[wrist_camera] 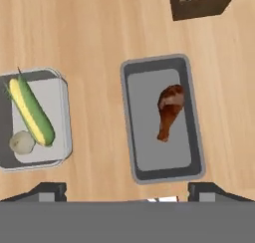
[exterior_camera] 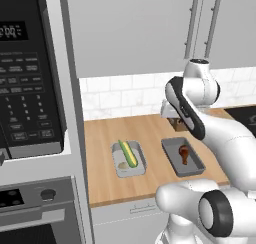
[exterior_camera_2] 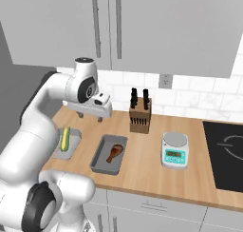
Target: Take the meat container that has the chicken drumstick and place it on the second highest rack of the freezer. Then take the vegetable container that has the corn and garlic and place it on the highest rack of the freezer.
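In the hand view the meat container (wrist_camera: 162,118) with the chicken drumstick (wrist_camera: 169,111) sits on the desk (wrist_camera: 94,33) toward 12 o'clock from the spread, empty tool (wrist_camera: 127,191), its long axis running 12 to 6, between the tips.

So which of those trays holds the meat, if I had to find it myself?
On the wooden counter, find the knife block by the tiled wall. The darker grey tray lies just in front of it, holding one brown chicken drumstick. The paler tray beside it holds corn and garlic instead.
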